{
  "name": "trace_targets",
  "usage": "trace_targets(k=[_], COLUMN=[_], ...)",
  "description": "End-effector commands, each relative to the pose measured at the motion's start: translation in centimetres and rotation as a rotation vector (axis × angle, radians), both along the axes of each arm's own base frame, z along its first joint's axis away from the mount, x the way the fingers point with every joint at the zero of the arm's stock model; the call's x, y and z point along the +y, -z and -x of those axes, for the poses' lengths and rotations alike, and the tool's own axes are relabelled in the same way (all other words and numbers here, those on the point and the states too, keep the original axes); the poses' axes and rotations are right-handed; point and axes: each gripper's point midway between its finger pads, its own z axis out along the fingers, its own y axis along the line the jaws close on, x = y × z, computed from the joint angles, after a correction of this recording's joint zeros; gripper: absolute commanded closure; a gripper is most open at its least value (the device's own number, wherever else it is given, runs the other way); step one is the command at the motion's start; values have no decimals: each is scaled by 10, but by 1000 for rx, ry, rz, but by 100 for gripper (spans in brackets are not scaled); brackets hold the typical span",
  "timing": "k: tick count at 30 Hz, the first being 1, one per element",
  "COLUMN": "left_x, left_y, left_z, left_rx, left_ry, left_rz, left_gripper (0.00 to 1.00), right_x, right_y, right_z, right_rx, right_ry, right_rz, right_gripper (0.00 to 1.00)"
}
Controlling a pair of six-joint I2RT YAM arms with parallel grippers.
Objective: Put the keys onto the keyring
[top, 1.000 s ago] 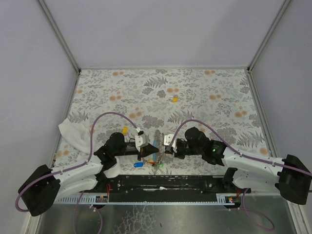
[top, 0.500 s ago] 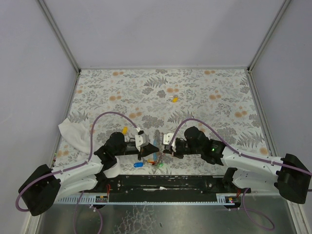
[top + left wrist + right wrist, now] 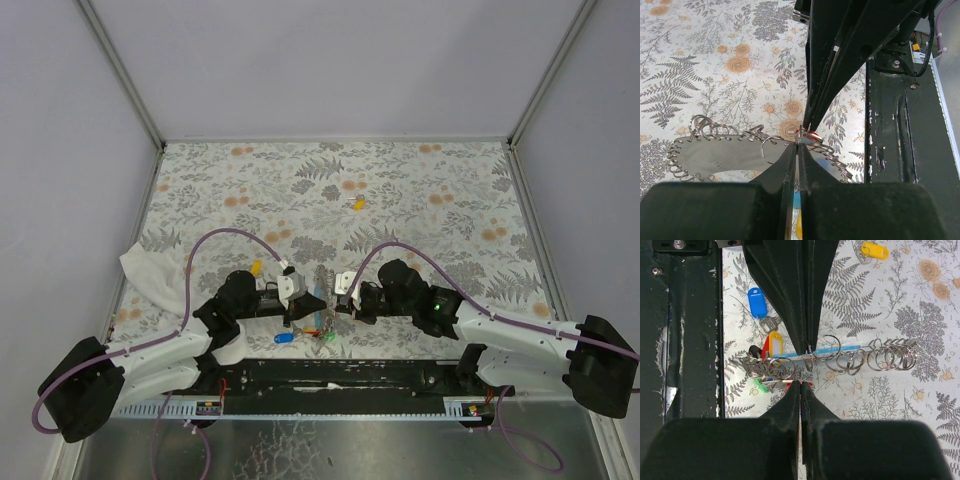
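Top cam first: both arms are leaning in toward each other at the near edge of the table (image 3: 420,180). The left gripper (image 3: 312,308) and right gripper (image 3: 332,306) are meeting tip to tip right over the keyring (image 3: 322,322). A blue key (image 3: 284,337) is lying just left of that cluster. A near yellow key (image 3: 256,268) is sitting beside the left arm, and a far yellow key (image 3: 357,203) is lying well apart toward the back. A white cloth (image 3: 150,268) is bunching up at the left edge.

Left wrist cam: the left gripper (image 3: 797,149) is pressing its fingers fully together, with the tips sitting right at one metal ring of the keyring (image 3: 715,131). The coil is trailing off to the left. The right gripper (image 3: 807,125) is reaching in from the top, also clamped tight, its tip touching down beside a bit of red key (image 3: 810,134). Honestly can't tell if either one is actually pinching metal.

Right wrist cam: the right gripper (image 3: 800,386) is pointing up from the bottom, fingers squeezed together, tip right at the lower edge of the key cluster. The left gripper (image 3: 808,346) is pointing down opposite it, closed, tip touching a ring on the light-blue bar of the keyring (image 3: 880,358). The coil is running off to the right. The blue key (image 3: 756,302) is lying just up-left of the cluster, and the near yellow key (image 3: 875,250) is sitting at the top edge.
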Motion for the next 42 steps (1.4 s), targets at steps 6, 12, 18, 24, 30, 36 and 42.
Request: trace_targets(k=[6,12,18,24,30,36,42], left_x=[-7,-8,-8,-8,-7,-7,-8], left_y=[-33,-32,-32,-32,-33,-32,-32], left_z=[-12,-13,-12,-12,-13,-14,-14], left_rx=[-82,-77,-78,-75,-79,-74,-74], left_ry=[-15,-14,-14,-13,-23,-24,-25], left_rz=[82,79,80,81,81,78,79], left_gripper=[100,100,100,100,100,100,100], right_x=[10,11,11,11,8,8,10], right_y=[-26,-29,-29,-28,-25,-26,-27], right_z=[-13,-12,-14,-16,-17,-18,-14], right_rx=[-47,-45,-45,-46,-44,-46,-34], right_ry=[34,30,42,55,63,63,44], right_rz=[-63,-75,-77,-71,-46,-49,-55], right_gripper=[100,100,100,100,100,100,100])
